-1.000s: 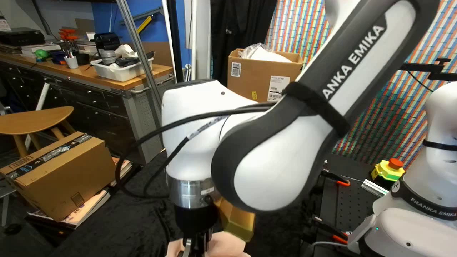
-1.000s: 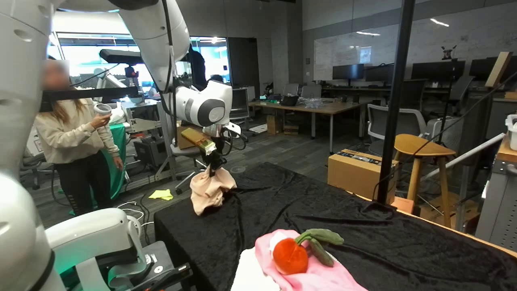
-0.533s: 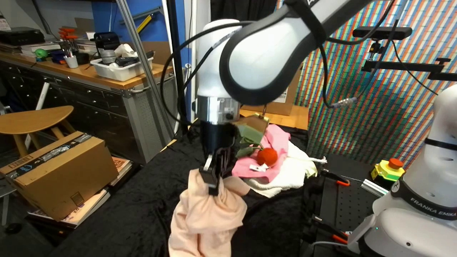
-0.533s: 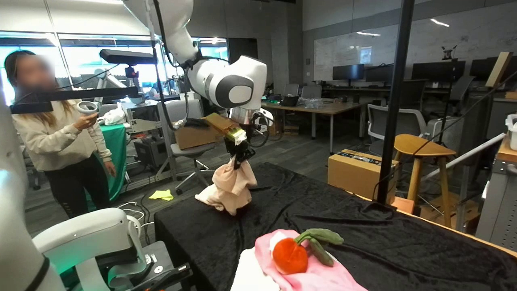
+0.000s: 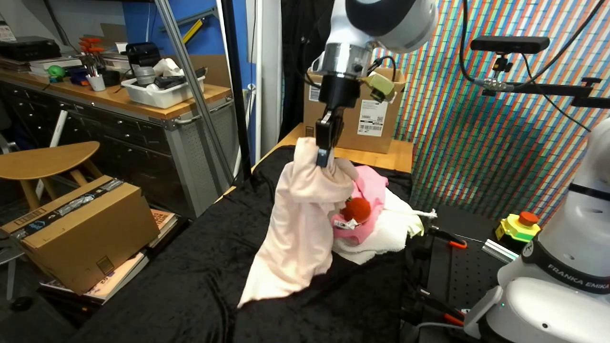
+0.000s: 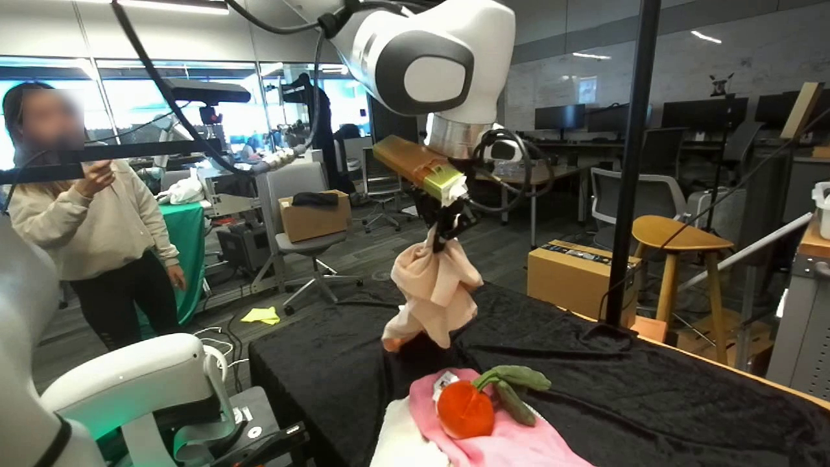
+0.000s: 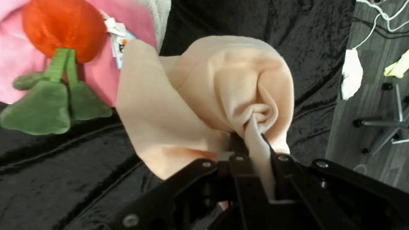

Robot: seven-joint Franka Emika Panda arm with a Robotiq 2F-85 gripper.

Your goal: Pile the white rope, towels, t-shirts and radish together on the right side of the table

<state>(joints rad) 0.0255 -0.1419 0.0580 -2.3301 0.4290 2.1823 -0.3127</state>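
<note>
Beside the table [image 5: 176, 271], the robot base [image 5: 553, 307] reads "FRANKA EMIKA".

In exterior view, radish [image 5: 356, 210] leaves mostly hidden behind peach cloth [image 5: 305, 224]; white rope [image 5: 423, 214] indistinct except end near tabletop [image 5: 190, 267] edge. In exterior view, pink cloth [image 6: 519, 447], white towel [image 6: 403, 431] cut off at bottom. Person's face [image 6: 53, 120] blurred.

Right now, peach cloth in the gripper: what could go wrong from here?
1. Slip: the gripper pinches just a narrow fold of the peach cloth, so the hanging weight might work it loose.
2. Knock-off: the radish rests on the pink cloth; a flap of the peach cloth could brush it off.
3. Drag: the peach cloth's lower corner hangs low over the black table and may catch; contact isn't clear.
</note>
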